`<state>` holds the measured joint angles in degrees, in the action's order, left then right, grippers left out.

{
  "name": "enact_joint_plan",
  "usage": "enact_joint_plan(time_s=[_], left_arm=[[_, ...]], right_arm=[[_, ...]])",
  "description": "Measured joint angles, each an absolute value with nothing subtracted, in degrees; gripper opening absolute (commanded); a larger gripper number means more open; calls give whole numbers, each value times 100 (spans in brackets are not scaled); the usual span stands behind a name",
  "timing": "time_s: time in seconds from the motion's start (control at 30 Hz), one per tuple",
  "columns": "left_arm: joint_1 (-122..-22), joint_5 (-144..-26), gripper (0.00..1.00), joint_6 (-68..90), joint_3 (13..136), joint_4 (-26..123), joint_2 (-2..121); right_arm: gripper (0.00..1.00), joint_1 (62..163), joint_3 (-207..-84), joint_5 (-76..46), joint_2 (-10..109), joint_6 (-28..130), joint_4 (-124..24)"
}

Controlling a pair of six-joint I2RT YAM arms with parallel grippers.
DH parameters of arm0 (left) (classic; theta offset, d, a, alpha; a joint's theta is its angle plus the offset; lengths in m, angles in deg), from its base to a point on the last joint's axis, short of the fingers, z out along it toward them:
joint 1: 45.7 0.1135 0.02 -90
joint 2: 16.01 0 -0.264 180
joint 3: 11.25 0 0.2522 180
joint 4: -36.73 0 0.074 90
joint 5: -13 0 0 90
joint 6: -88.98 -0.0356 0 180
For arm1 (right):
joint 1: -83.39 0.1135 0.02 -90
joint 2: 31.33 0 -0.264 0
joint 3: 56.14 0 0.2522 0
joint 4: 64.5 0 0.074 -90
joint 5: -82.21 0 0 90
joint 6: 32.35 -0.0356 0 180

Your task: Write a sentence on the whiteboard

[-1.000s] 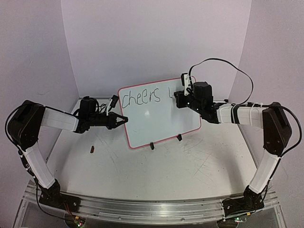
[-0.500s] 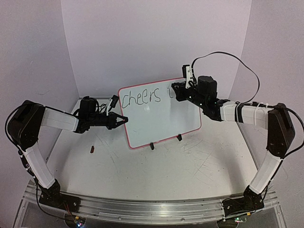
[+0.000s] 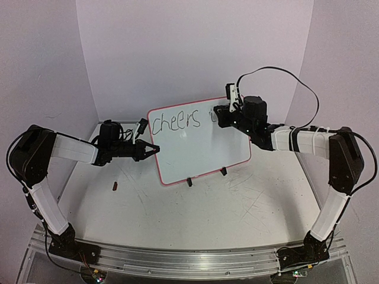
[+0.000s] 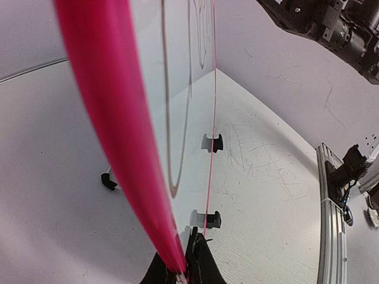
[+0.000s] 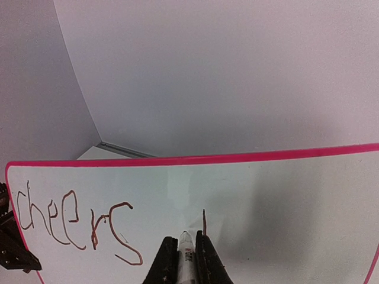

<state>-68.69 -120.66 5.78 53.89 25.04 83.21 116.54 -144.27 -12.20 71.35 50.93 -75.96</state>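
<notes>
Starting on the left: the left gripper (image 3: 154, 148) reaches in sideways from the desk's left edge. It's clamped on the left edge of the whiteboard (image 3: 204, 151). In the left wrist view the fingers (image 4: 201, 269) sit pinched either side of the red-pink rim (image 4: 118, 136), so it's closed on the board itself.

On the desk (image 3: 237, 207), toward the left edge and nearer than that arm, lies a small dark thing (image 3: 115, 186). It's too small to tell what it is.

The whiteboard stands roughly mid-desk, closer to the far edge than the near one. It's propped on two black clip feet (image 3: 189, 182) along its bottom rim, leaning back a bit and turned slightly. The sentence (image 3: 176, 122) is along the top left of the board. At this point it reads "cheers", with one short upright stroke (image 5: 204, 222) to the right of it. The lower part of the board is blank.

Over on the right, the right gripper (image 3: 219, 113) comes in from the desk's right edge, up at the board's top right area. Its two fingers are closed around a marker (image 5: 186, 254), white barrel with some print on it. In the right wrist view the tip points at the board, just left of and below that short stroke. Can't tell if the tip is actually touching the surface.
</notes>
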Motion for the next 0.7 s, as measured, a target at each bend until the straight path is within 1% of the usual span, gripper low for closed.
enact_joint_plan(time_s=[0.4,0.7], left_arm=[[-6871,-12055,0,580,5389,2506,8321],[-6871,-12051,0,583,5389,2508,8321]], right_arm=[[0,11654,-14522,-1070,7282,5095,-7556],[0,11669,-14507,-437,7250,5098,-7549]])
